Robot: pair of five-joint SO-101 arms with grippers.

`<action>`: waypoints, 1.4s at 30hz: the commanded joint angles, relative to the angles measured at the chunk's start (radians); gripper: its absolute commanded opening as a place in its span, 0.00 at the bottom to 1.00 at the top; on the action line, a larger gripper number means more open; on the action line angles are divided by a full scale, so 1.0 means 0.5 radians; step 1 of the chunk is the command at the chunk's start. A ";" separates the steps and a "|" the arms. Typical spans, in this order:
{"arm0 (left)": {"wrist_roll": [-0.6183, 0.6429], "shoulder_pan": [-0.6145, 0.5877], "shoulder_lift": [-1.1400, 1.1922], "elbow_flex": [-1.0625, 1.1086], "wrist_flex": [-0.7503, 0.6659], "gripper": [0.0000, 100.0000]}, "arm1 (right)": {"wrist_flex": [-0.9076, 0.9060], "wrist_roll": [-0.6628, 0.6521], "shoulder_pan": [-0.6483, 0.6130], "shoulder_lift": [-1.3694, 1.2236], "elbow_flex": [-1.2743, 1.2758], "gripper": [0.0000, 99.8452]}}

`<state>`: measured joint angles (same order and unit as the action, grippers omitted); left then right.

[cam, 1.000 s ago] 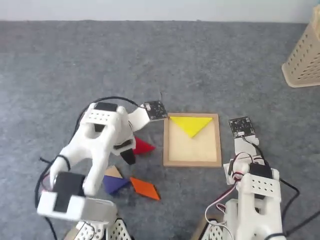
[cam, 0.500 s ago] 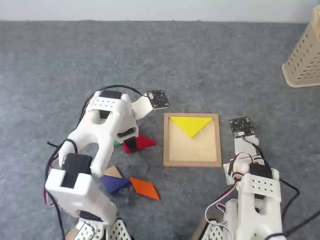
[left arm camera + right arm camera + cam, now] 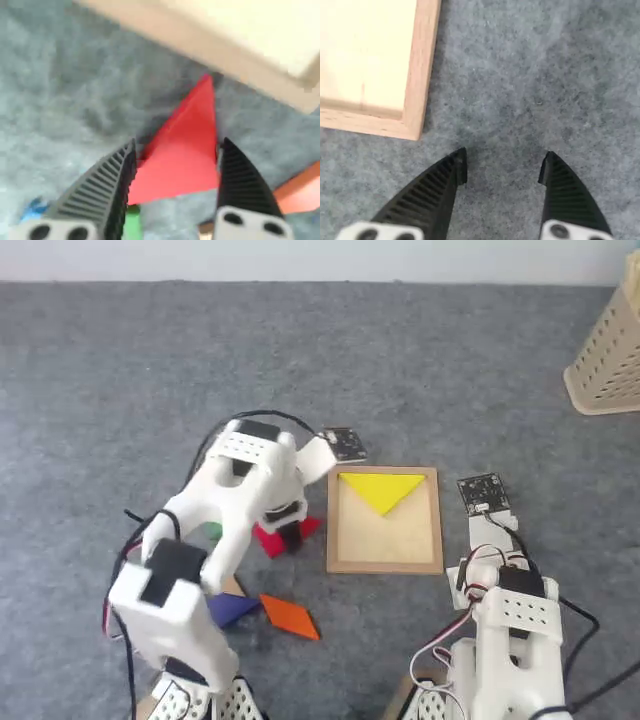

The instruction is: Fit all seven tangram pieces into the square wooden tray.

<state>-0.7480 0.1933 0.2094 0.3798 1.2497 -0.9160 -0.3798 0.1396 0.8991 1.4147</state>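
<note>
Left wrist view: left hand (image 3: 177, 146) holds its open jaws around the red triangle (image 3: 182, 172), just beside the wooden tray (image 3: 200, 52), probably to slide it in. Right hand (image 3: 504, 159) hangs with fingers apart over bare worktop (image 3: 545, 75), leaving the tray unobstructed.

grey felt table cover (image 3: 150, 360), pale wall strip (image 3: 300, 258), perforated beige container (image 3: 610, 340)
</note>
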 commanded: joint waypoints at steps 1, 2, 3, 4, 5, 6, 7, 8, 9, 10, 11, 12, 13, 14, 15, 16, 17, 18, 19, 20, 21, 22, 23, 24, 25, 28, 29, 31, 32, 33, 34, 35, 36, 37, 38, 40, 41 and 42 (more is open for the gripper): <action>0.006 -0.018 -0.267 -0.017 0.061 0.25 | 0.029 0.018 0.011 -0.017 -0.003 0.24; -0.043 -0.031 -0.288 -0.017 0.104 0.25 | 0.029 0.018 0.011 -0.017 -0.003 0.24; -0.098 -0.046 -0.295 -0.020 0.147 0.26 | 0.029 0.018 0.011 -0.017 -0.003 0.24; -0.138 -0.064 -0.295 -0.023 0.169 0.26 | 0.029 0.018 0.011 -0.017 -0.003 0.24; -0.172 -0.083 -0.295 -0.023 0.163 0.26 | 0.029 0.018 0.011 -0.017 -0.003 0.24; -0.206 -0.104 -0.292 -0.020 0.141 0.26 | 0.029 0.018 0.011 -0.017 -0.003 0.24; -0.261 -0.129 -0.292 -0.020 0.120 0.26 | 0.029 0.018 0.011 -0.017 -0.003 0.24; -0.347 -0.160 -0.292 -0.020 0.114 0.26 | 0.029 0.018 0.011 -0.017 -0.003 0.24; -0.454 -0.184 -0.292 -0.017 0.129 0.27 | 0.029 0.018 0.014 -0.017 -0.003 0.24; -0.568 -0.203 -0.292 -0.011 0.160 0.27 | 0.029 0.018 0.014 -0.017 -0.003 0.24; -0.669 -0.215 -0.292 -0.005 0.206 0.27 | 0.029 0.018 0.014 -0.017 -0.003 0.24; -0.755 -0.218 -0.292 0.023 0.227 0.27 | 0.029 0.018 0.014 -0.017 -0.003 0.24; -0.813 -0.212 -0.292 0.054 0.212 0.27 | 0.029 0.018 0.014 -0.017 -0.003 0.24; -0.829 -0.209 -0.292 0.081 0.163 0.27 | 0.029 0.018 0.014 -0.017 -0.003 0.24; -0.822 -0.209 -0.292 0.106 0.092 0.27 | 0.029 0.018 0.011 -0.017 -0.003 0.24; -0.822 -0.209 -0.292 0.124 0.031 0.27 | 0.029 0.018 0.011 -0.017 -0.003 0.24; -0.825 -0.206 -0.292 0.146 -0.015 0.27 | 0.029 0.018 0.011 -0.017 -0.003 0.24; -0.829 -0.203 -0.288 0.167 -0.049 0.27 | 0.029 0.018 0.011 -0.017 -0.003 0.24; -0.829 -0.190 -0.288 0.192 -0.080 0.29 | 0.029 0.018 0.011 -0.017 -0.003 0.24; -0.829 -0.172 -0.288 0.219 -0.107 0.30 | 0.029 0.018 0.011 -0.017 -0.003 0.24; -0.829 -0.157 -0.288 0.241 -0.144 0.30 | 0.029 0.018 0.011 -0.017 -0.003 0.24; -0.829 -0.144 -0.288 0.259 -0.169 0.30 | 0.029 0.018 0.011 -0.017 -0.003 0.24; -0.829 -0.138 -0.288 0.272 -0.178 0.30 | 0.029 0.018 0.011 -0.017 -0.003 0.24; -0.829 -0.114 -0.288 0.278 -0.178 0.30 | 0.029 0.018 0.011 -0.017 -0.003 0.24; -0.829 -0.092 -0.288 0.284 -0.172 0.30 | 0.029 0.018 0.011 -0.017 -0.003 0.24; -0.825 -0.021 -0.288 0.351 -0.187 0.30 | 0.029 0.018 0.011 -0.017 -0.003 0.24; -0.825 -0.006 -0.288 0.370 -0.187 0.30 | 0.029 0.018 0.011 -0.017 -0.003 0.24; -0.825 -0.003 -0.270 0.385 -0.218 0.30 | 0.029 0.018 0.011 -0.017 -0.003 0.24; -0.822 -0.012 -0.242 0.385 -0.239 0.30 | 0.029 0.018 0.011 -0.017 -0.003 0.24; -0.822 -0.034 -0.206 0.385 -0.258 0.30 | 0.029 0.018 0.011 -0.017 -0.003 0.24; -0.822 -0.046 -0.160 0.385 -0.267 0.30 | 0.029 0.018 0.011 -0.017 -0.003 0.24; -0.822 -0.052 -0.114 0.382 -0.267 0.30 | 0.029 0.018 0.011 -0.017 -0.003 0.24; -0.816 -0.061 -0.089 0.373 -0.261 0.30 | 0.029 0.018 0.011 -0.017 -0.003 0.24; -0.798 -0.064 -0.071 0.345 -0.249 0.30 | 0.029 0.018 0.011 -0.017 -0.003 0.24; -0.758 -0.064 -0.055 0.315 -0.224 0.28 | 0.029 0.018 0.011 -0.017 -0.003 0.24; -0.724 -0.043 -0.052 0.302 -0.209 0.25 | 0.029 0.018 0.011 -0.017 -0.003 0.24; -0.724 -0.043 -0.052 0.302 -0.206 0.24 | 0.029 0.018 0.011 -0.017 -0.003 0.24; -0.724 -0.043 -0.052 0.302 -0.206 0.23 | 0.029 0.018 0.011 -0.017 -0.003 0.24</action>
<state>-1.1347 0.1688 0.1803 0.5501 1.1469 -0.9160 -0.3798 0.1396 0.8991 1.4147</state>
